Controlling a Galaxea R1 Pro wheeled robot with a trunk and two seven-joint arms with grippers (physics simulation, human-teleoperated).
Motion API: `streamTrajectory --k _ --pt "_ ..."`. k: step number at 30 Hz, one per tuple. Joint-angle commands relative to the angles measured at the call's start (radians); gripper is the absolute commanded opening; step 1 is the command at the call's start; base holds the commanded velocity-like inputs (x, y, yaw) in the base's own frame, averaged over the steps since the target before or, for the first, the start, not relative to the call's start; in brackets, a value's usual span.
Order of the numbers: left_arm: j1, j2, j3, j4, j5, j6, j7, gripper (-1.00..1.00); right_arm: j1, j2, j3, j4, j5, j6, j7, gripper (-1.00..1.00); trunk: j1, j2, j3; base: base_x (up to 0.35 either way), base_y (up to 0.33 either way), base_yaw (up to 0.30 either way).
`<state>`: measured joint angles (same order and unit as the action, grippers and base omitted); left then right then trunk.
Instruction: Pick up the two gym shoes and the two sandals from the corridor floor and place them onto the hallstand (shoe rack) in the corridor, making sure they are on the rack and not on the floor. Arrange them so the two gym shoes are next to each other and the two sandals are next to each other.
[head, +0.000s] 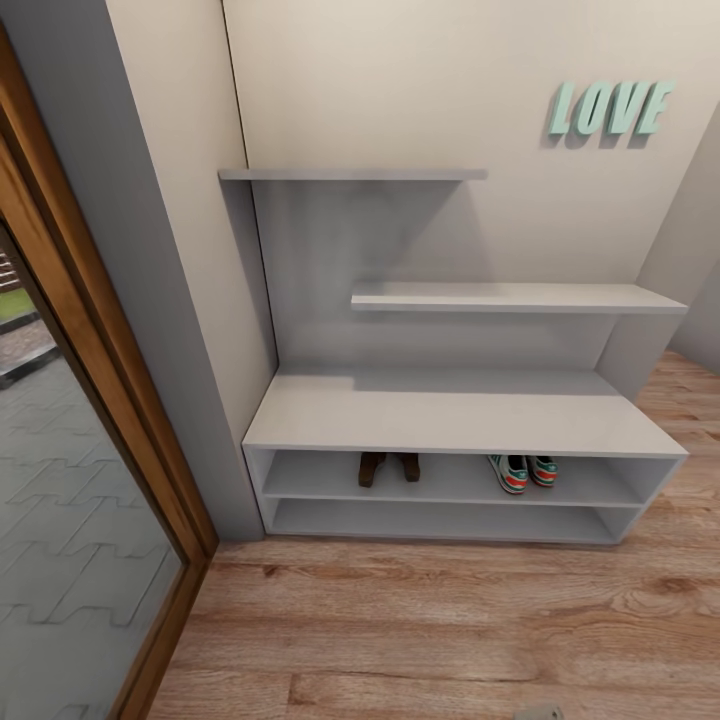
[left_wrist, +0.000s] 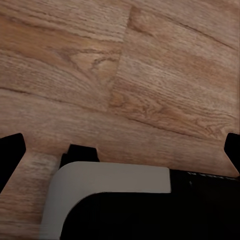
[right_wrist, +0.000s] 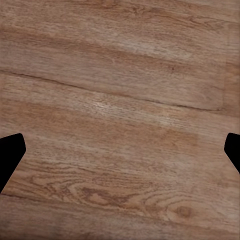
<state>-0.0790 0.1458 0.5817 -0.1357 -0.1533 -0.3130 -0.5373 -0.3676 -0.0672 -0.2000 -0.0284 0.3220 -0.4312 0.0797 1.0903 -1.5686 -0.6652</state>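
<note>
The left gripper (left_wrist: 120, 150) stood with its fingers wide apart; only the dark fingertips (left_wrist: 11, 152) showed at the two sides of the left wrist view, with nothing between them. It pointed down at the corridor floor (left_wrist: 150, 75), and a grey and black part of the robot (left_wrist: 115, 185) lay beneath it. The right gripper (right_wrist: 120, 150) was likewise spread wide and empty, its dark tips at the edges of the right wrist view, aimed down at bare wood planks (right_wrist: 120, 100).

In the head view, the hallstand (head: 460, 415) stood against the wall ahead, a pale low bench with two open shelf levels and two staggered wall shelves above it. On the upper of the two open levels, the sandals (head: 389, 467) sat side by side toward the left, touching or nearly so. The gym shoes (head: 523, 471) sat next to each other further right on that same level, well apart from the sandals. The lower level and the bench top held nothing. Mint letters spelling LOVE (head: 608, 108) hung on the wall above right, and a wood-framed glass door (head: 80, 520) stood at the left.
</note>
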Motion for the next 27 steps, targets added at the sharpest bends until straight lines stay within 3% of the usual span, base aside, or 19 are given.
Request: streamTrajectory --k 1,27 --pt "-0.001 0.000 0.009 0.008 -0.011 -0.005 -0.003 1.00 -0.001 0.000 -0.009 0.001 0.003 -0.003 0.006 1.00 0.000 0.000 -0.001 0.000 0.000 0.000" --pt "-0.001 -0.017 0.010 0.077 -0.010 -0.003 -0.003 1.00 -0.001 0.000 -0.009 0.001 0.003 -0.003 0.006 1.00 0.000 0.000 -0.001 0.000 0.000 0.000"
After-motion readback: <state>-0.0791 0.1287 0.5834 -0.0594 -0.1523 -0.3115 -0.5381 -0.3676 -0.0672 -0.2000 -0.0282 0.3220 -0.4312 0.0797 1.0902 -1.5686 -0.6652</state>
